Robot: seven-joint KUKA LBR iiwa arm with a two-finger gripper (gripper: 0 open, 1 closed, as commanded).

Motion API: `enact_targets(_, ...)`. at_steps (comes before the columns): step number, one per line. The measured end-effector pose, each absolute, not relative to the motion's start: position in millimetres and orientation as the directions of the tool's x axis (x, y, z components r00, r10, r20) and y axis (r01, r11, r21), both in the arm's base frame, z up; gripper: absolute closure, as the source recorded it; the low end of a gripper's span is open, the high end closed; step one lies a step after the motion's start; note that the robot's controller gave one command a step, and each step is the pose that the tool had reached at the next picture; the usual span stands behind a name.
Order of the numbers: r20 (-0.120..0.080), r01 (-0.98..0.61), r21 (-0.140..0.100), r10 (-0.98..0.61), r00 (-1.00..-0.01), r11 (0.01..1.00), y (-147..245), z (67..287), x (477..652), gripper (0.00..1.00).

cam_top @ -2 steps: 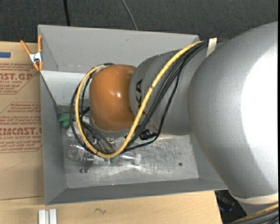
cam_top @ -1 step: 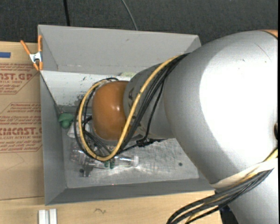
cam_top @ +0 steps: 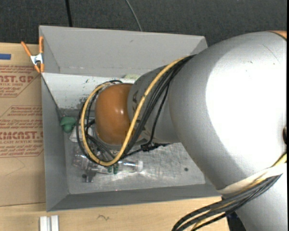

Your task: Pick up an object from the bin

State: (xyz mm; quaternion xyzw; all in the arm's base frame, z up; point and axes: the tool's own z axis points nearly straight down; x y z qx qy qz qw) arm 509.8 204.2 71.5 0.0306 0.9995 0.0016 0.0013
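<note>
Part of my gripper's dark body (cam_top: 95, 153) shows at the bin's left side, low over the floor. Right under it lies a cluster of clear plastic pieces (cam_top: 83, 160). A clear tube-like piece with a green end (cam_top: 125, 166) lies just to their right. A small dark piece (cam_top: 88, 176) sits at the front of that cluster. A green, rounded thing (cam_top: 67, 124) rests against the left wall, a little behind the gripper. Whatever lies directly below the gripper is hidden.
The arm, with its orange cover and looped cables, reaches in from the right and hides the bin's middle and right. The left wall stands close to the gripper. A strip of scuffed bin floor shows along the front right.
</note>
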Motion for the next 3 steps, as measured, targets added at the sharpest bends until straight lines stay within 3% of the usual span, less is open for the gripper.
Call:
enact_targets(1,0.0,0.052,0.001,0.052,-0.999,0.999,196.8,188.7,502.1,1.0)
enact_targets(2,0.0,0.052,0.001,0.052,-0.999,0.999,196.8,188.7,502.1,1.0)
enact_targets(3,0.005,-0.014,-0.002,-0.014,-1.0,1.0,192.6,219.4,502.4,1.0)
